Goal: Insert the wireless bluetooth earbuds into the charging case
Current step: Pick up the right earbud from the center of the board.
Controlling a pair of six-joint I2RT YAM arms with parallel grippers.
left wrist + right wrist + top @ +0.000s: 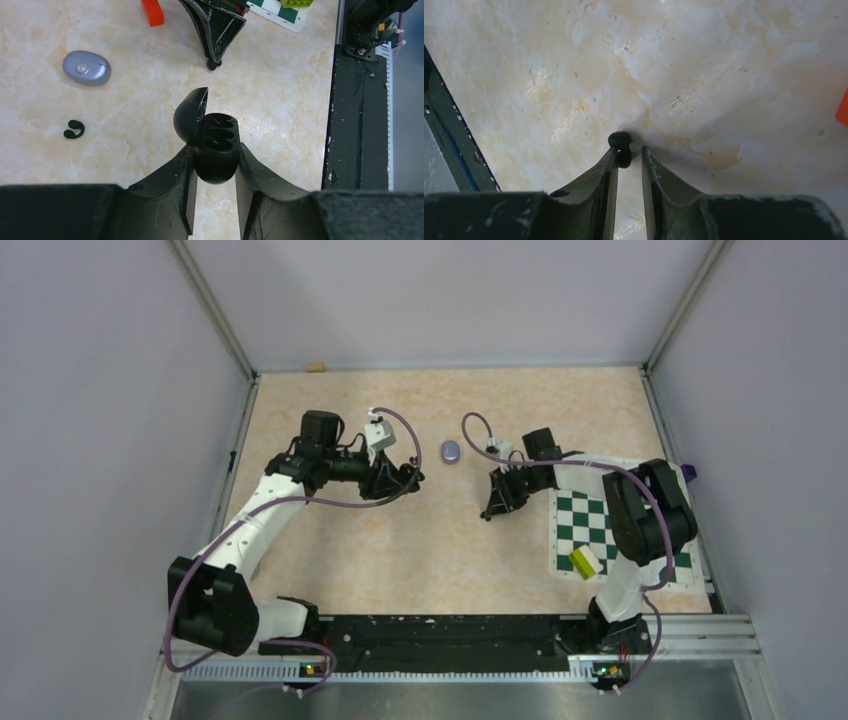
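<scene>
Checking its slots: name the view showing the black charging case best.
Left wrist: the charging case, lid open, slots apparently empty, sits in the left gripper. Top external loses it against that dark gripper; right wrist misses it.

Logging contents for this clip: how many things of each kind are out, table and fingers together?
Black earbuds: 2
Cases: 2, black case, lilac case
Blocks: 2, red block, yellow-green block
Checkered mat: 1
Total: 7
</scene>
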